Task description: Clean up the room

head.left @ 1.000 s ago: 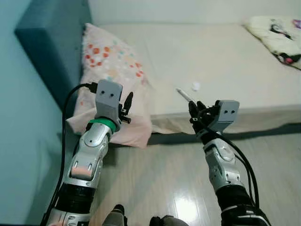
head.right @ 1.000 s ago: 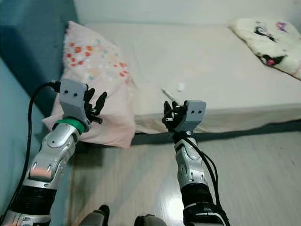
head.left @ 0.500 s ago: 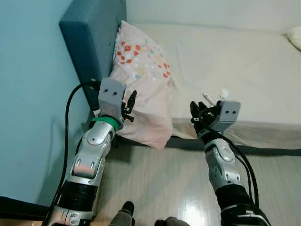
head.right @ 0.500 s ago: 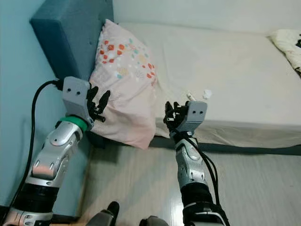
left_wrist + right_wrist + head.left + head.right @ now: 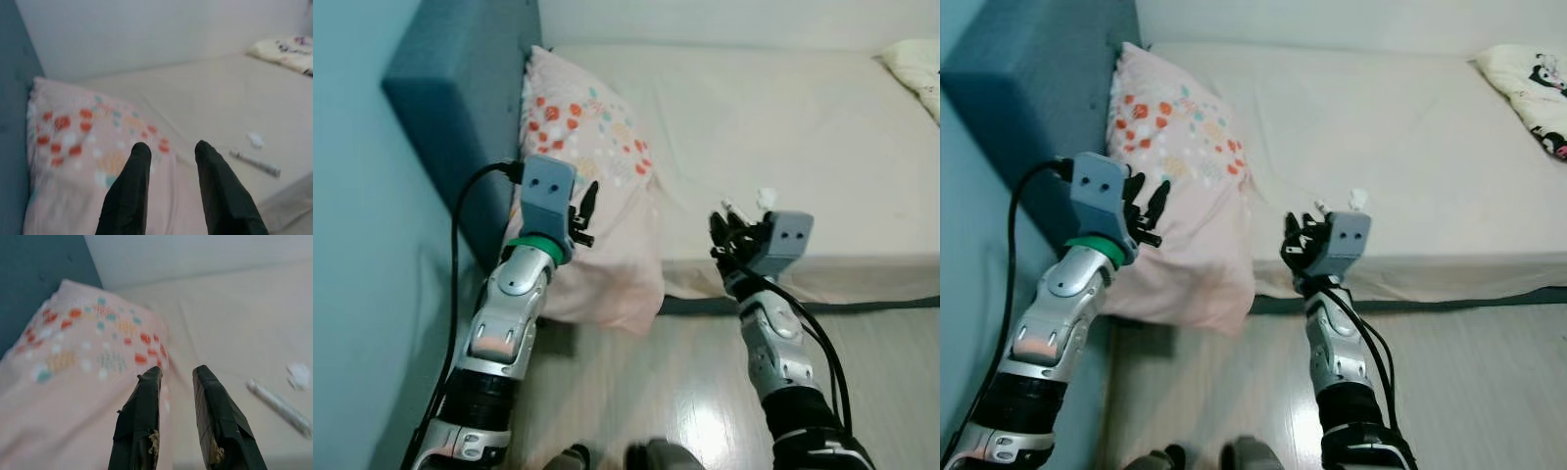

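A pink pillow (image 5: 597,166) with red and teal dots leans against the teal headboard (image 5: 450,108) and hangs over the near edge of the beige bed (image 5: 783,117). A thin white stick-like item (image 5: 255,163) and a small white crumpled scrap (image 5: 255,139) lie on the mattress near its front edge. My left gripper (image 5: 172,145) is raised in front of the pillow, open and empty. My right gripper (image 5: 177,369) is raised just before the bed's edge, close to the stick, open with nothing between its fingers.
A cream patterned cushion or blanket (image 5: 1533,83) lies at the bed's far right corner. A teal wall (image 5: 352,245) runs along my left. Pale wooden floor (image 5: 636,392) lies between me and the bed, with a dark gap under the frame.
The whole picture has swung sideways and back, so the camera has moved. Both arms keep the same raised pose, grippers still open. Pillow, stick and scrap lie where they were.
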